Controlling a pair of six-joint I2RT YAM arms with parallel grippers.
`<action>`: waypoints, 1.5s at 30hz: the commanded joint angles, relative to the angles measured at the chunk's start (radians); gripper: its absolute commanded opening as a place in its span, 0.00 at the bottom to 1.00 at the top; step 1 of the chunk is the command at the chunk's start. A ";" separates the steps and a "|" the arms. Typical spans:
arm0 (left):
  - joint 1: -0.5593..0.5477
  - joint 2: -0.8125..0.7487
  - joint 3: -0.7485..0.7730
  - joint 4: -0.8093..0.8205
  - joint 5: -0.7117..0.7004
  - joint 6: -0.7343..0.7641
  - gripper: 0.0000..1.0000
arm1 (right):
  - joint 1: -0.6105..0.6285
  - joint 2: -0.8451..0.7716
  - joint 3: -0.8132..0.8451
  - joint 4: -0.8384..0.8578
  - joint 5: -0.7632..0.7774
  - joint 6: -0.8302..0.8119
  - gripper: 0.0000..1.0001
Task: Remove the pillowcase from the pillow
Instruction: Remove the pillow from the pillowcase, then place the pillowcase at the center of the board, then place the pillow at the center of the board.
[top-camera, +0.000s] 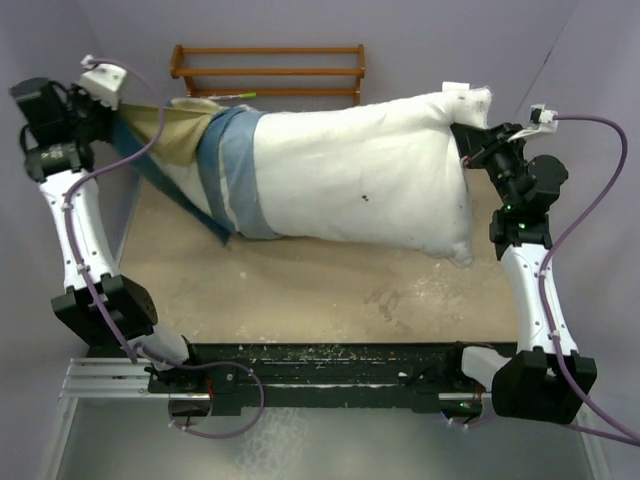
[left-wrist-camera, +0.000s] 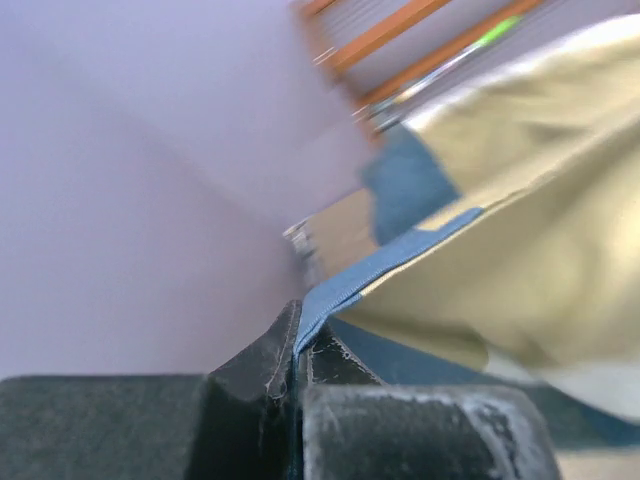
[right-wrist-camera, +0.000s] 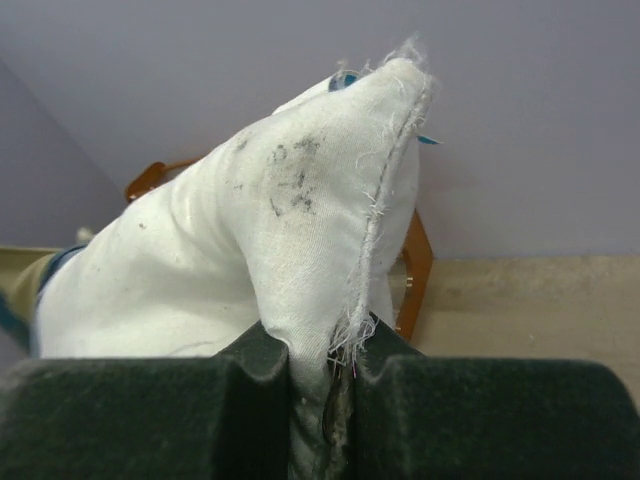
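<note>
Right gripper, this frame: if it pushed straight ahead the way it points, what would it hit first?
The pillow. The right gripper is shut on its frayed corner and points into the white bulk, so it would press into that at once. A wooden rack shows behind it, apparently farther off.

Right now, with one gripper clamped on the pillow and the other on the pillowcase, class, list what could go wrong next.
1. The left gripper pinches the pillowcase by only its thin blue hem, which could slip free under tension.
2. The right gripper holds the pillow by a frayed corner seam. Harder pulling may tear it.
3. The bunched pillowcase wraps the pillow's left end near the wooden rack and might snag there.
</note>
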 joint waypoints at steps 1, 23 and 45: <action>0.240 -0.037 -0.009 0.012 -0.044 0.089 0.00 | -0.013 -0.055 0.048 0.000 0.311 0.060 0.00; 0.544 -0.081 -0.124 0.143 -0.096 0.342 0.00 | -0.059 -0.178 0.066 -0.288 0.857 0.021 0.00; -0.322 -0.057 0.011 -0.345 0.036 0.009 0.00 | -0.065 -0.046 0.265 -0.564 0.812 -0.006 0.78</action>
